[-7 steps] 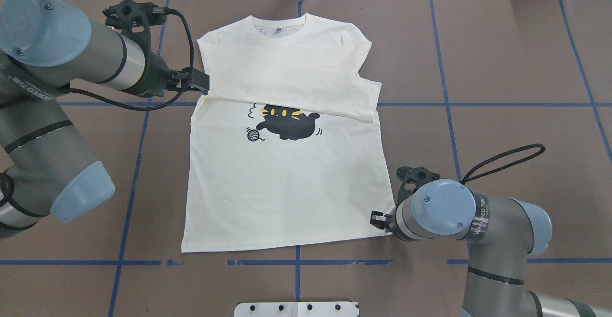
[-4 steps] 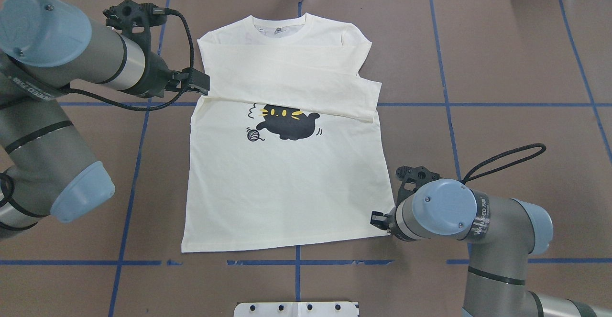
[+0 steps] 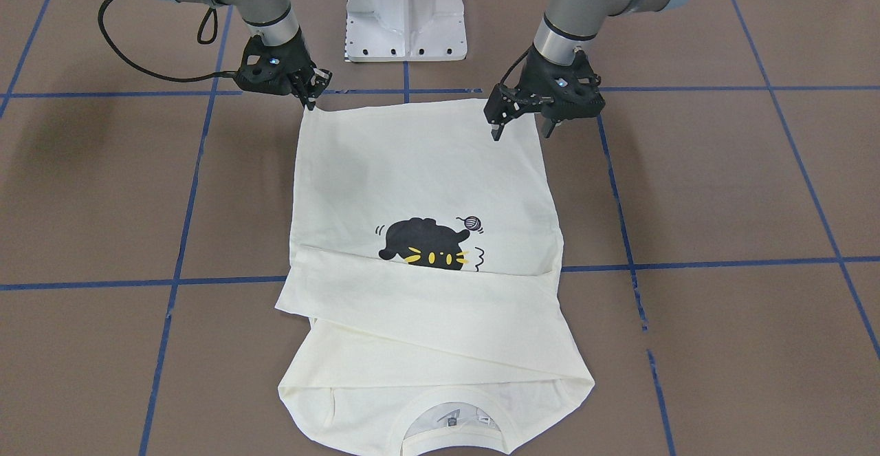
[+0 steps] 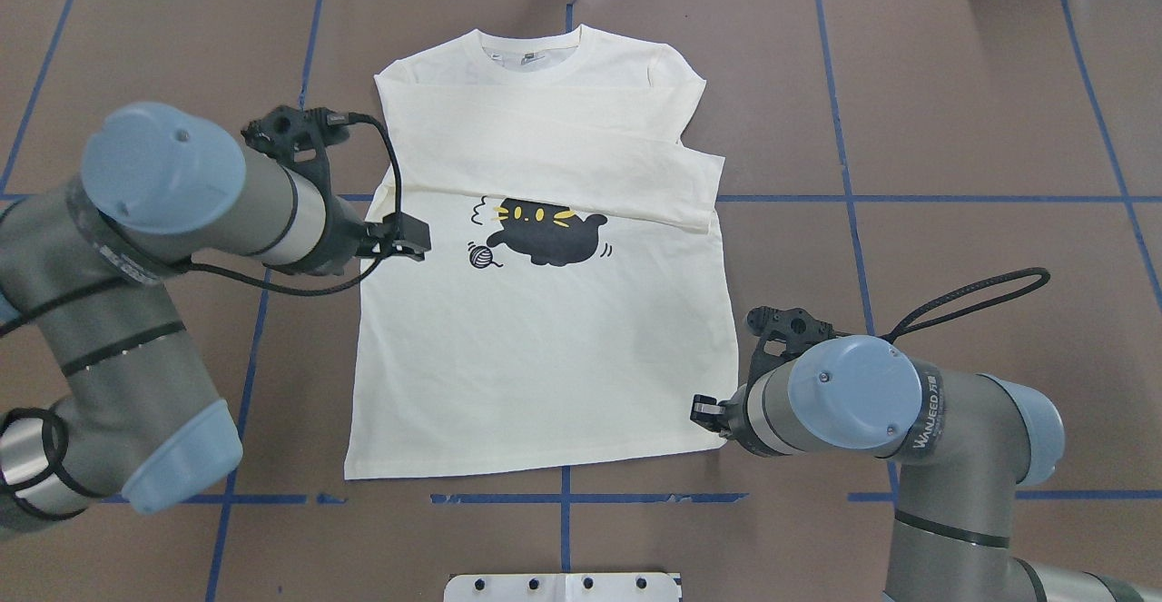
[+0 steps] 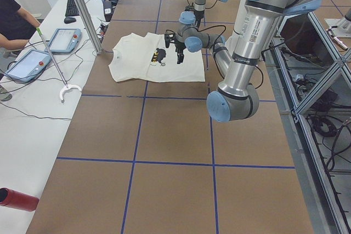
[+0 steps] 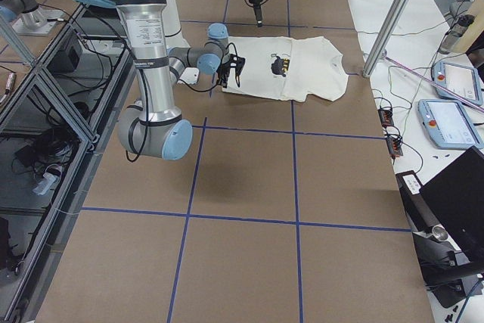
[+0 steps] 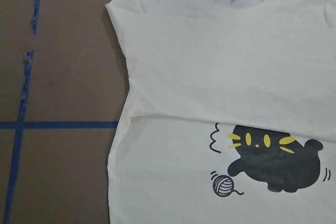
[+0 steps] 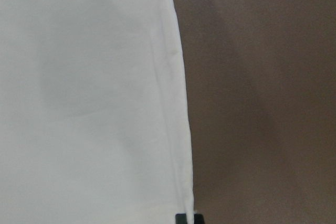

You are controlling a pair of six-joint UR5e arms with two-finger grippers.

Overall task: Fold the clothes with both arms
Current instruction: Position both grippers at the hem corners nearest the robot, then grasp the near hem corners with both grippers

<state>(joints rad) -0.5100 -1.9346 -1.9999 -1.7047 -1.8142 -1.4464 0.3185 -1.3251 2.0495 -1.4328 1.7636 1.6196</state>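
Observation:
The cream-white shirt [image 4: 545, 348] lies flat, print side up, collar at the far side. Both sleeves are folded across the chest and cover the top of the black cat print [image 4: 545, 231]. My left gripper [image 3: 521, 128] hangs open and empty above the shirt's left part; in the overhead view my left gripper [image 4: 410, 241] is beside the print. The left wrist view looks down on the shirt [image 7: 210, 77] from high up. My right gripper [image 3: 309, 98] is low at the near right hem corner, shut on the shirt's edge [image 8: 181, 182].
Blue tape lines [image 4: 844, 198] grid the brown table. The white pedestal base [image 3: 405, 9] stands at the robot's edge. Beyond the table's far side are a white bench with tablets [image 5: 33, 61], a seated person [image 5: 13, 20] and a metal post [image 5: 82, 9].
My left arm left the shirt's left edge at the folded sleeve, came down and swung towards the robot side and slightly inwards over the shirt. The right gripper shifted a little leftwards at the hem corner.

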